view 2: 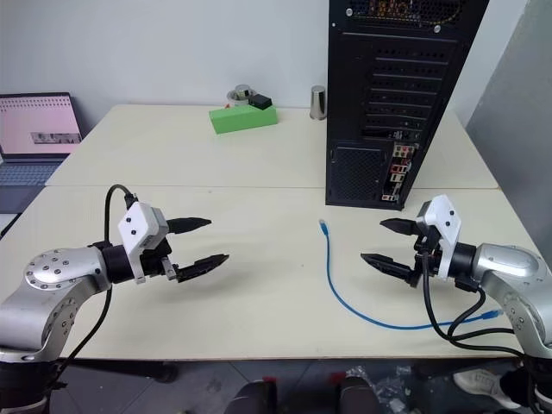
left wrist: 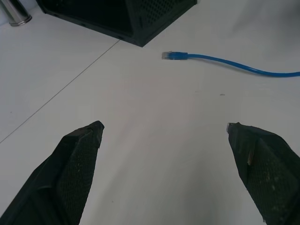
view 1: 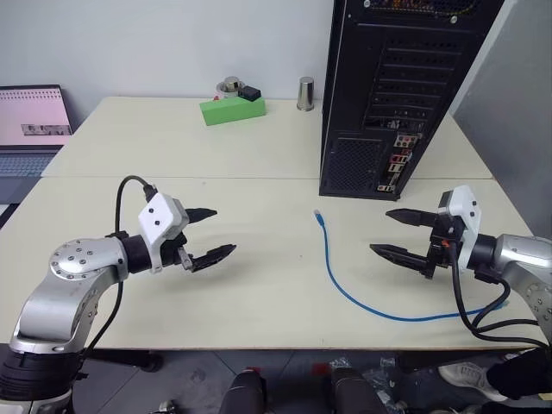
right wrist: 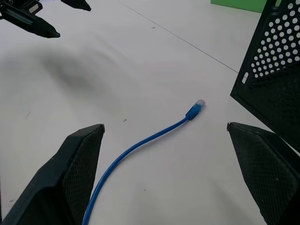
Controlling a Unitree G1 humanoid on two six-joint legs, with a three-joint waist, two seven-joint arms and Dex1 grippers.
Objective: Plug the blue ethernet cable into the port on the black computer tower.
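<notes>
Fingers (view 1: 203, 235) of both arms spread, empty — blue ethernet cable (view 1: 332, 267) lies between them.

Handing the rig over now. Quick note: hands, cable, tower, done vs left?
Left hand: open, holding nothing, above the table.
Right hand: open, holding nothing, just right of the cable.
Blue cable: loose on the table, one plug end in front of the tower.
Done: nothing yet.
Left: grasp the plug end, push it into the port on the tower's rear panel.
</notes>
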